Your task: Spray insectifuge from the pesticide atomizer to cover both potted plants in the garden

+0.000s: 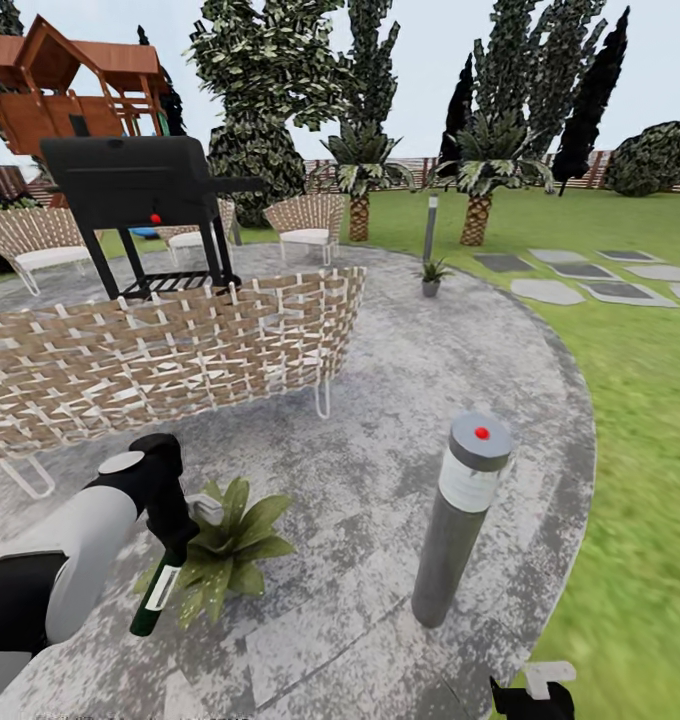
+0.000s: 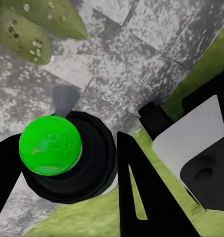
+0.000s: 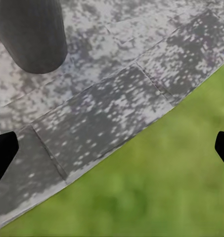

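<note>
Pickup done: your left gripper [image 1: 175, 535] has its jaws closed on the atomizer [image 1: 158, 592], held just beside the near plant [image 1: 225, 545]. Bottle's long axis runs near upright, slightly tilted, base low and toward you, trigger head up at the jaws. Nozzle direction hard to read. Your right gripper [image 1: 532, 690] hangs low by the patio [image 1: 380, 400] edge, jaws wide apart, holding nothing. Bollard [image 1: 460, 520] stands between. Far plant [image 1: 433, 272] untouched, well apart. Leaf coverage on either plant: cannot tell.
</note>
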